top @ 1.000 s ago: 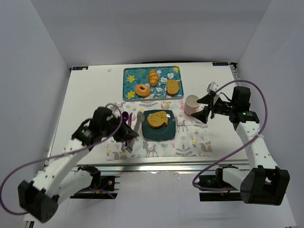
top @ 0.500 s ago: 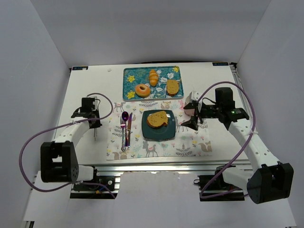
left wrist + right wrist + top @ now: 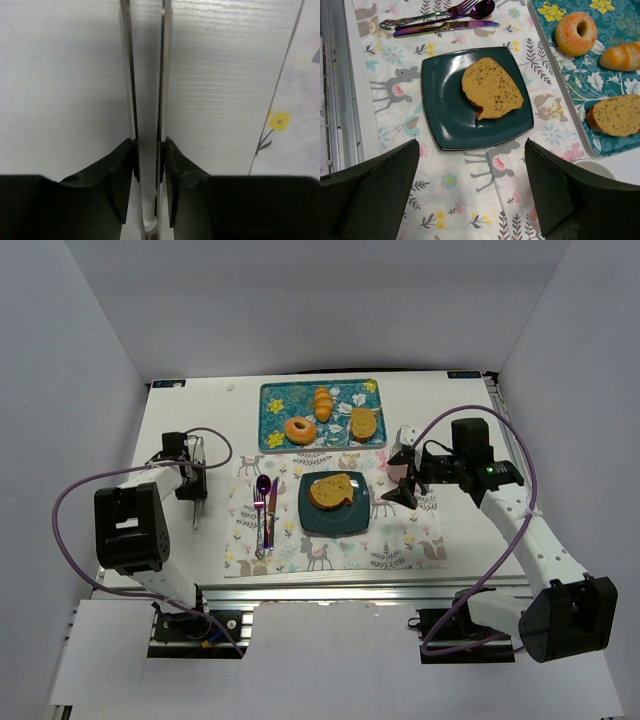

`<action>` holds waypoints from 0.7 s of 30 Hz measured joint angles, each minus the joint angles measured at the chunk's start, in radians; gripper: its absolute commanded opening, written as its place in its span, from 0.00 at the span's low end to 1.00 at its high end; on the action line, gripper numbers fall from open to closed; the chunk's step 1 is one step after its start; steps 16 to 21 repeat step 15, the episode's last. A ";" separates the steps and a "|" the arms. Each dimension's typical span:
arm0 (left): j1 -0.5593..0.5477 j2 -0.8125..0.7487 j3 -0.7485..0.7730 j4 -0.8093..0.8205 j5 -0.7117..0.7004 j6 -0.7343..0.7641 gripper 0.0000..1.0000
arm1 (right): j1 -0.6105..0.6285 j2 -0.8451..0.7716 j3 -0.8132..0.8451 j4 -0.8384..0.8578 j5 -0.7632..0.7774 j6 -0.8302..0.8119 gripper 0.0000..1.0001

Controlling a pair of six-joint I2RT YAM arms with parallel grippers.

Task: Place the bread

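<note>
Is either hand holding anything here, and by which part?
Right hand: nothing. Left hand: thin metal strips sit between its fingers; gripped or loose, cannot tell.

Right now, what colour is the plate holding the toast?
The plate is dark teal; the right wrist view shows it best.

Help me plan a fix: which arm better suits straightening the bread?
Likely right: the right gripper, open, hangs beside the plate, bread in its wrist view; the left gripper sits off the placemat.

The bread (image 3: 333, 490) lies on the plate (image 3: 335, 522), cutlery (image 3: 265, 510) to its left, the tray (image 3: 278, 425) behind it.
</note>
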 measured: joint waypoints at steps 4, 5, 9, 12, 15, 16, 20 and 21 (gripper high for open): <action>0.021 0.006 0.007 -0.010 0.013 -0.003 0.69 | 0.000 0.010 0.019 -0.015 0.012 0.003 0.89; 0.025 0.005 0.007 -0.012 0.014 -0.002 0.78 | 0.000 0.011 0.022 -0.014 0.021 0.010 0.89; 0.038 -0.007 0.006 -0.042 0.013 -0.027 0.98 | 0.002 0.011 0.026 -0.002 0.101 0.119 0.89; 0.040 -0.051 0.005 -0.074 0.013 -0.068 0.98 | 0.011 0.016 0.036 0.023 0.232 0.249 0.89; 0.040 -0.150 0.003 -0.083 0.014 -0.130 0.98 | 0.015 0.034 0.073 0.045 0.351 0.352 0.90; 0.040 -0.150 0.003 -0.083 0.014 -0.130 0.98 | 0.015 0.034 0.073 0.045 0.351 0.352 0.90; 0.040 -0.150 0.003 -0.083 0.014 -0.130 0.98 | 0.015 0.034 0.073 0.045 0.351 0.352 0.90; 0.040 -0.150 0.003 -0.083 0.014 -0.130 0.98 | 0.015 0.034 0.073 0.045 0.351 0.352 0.90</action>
